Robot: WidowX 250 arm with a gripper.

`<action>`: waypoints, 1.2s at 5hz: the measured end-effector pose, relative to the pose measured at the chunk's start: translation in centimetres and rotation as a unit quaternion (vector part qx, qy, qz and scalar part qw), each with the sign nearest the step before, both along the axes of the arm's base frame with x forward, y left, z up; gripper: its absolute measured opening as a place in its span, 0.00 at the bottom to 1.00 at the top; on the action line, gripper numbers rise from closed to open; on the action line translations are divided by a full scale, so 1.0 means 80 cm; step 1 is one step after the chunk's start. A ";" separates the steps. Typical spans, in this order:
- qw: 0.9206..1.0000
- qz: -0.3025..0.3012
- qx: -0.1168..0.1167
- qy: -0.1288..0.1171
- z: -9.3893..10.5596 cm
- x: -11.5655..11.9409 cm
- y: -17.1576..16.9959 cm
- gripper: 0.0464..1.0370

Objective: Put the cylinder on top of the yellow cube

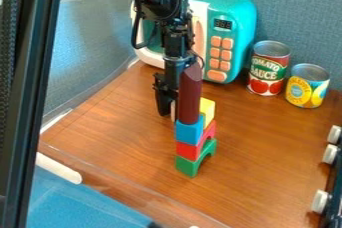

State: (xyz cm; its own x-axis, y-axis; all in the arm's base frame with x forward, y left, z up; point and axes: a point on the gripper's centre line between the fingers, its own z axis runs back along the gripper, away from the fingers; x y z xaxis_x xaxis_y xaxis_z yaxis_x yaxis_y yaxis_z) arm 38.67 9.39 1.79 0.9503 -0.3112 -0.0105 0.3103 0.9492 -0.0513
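The dark red cylinder (190, 97) stands, long axis upright, on the blue block (190, 132), at three o'clock from the pincer (169, 101), whose grip or spread cannot be told, the yellow cube (208, 110) lying toward two o'clock from the cylinder's foot.

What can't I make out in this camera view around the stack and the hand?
Camera view:
- Hand: its right part is hidden behind the cylinder, so I can't tell whether it grips it.
- Yellow cube: its left part is hidden by the cylinder and blue block.
- Teal microwave: partly hidden by the arm.
- Knobbed object: cut off by the right edge.
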 end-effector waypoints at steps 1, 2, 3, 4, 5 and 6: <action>1.000 0.017 -0.015 -0.003 0.000 -0.001 0.001 0.50; 0.999 0.027 -0.022 -0.002 0.009 -0.010 0.001 0.50; 0.998 0.047 -0.029 -0.032 0.054 -0.011 0.003 0.50; 0.995 0.071 -0.026 -0.061 0.100 -0.015 0.007 0.50; 0.994 0.083 -0.034 -0.069 0.118 -0.011 0.005 0.50; 0.993 0.077 -0.046 -0.071 0.127 -0.006 -0.012 0.50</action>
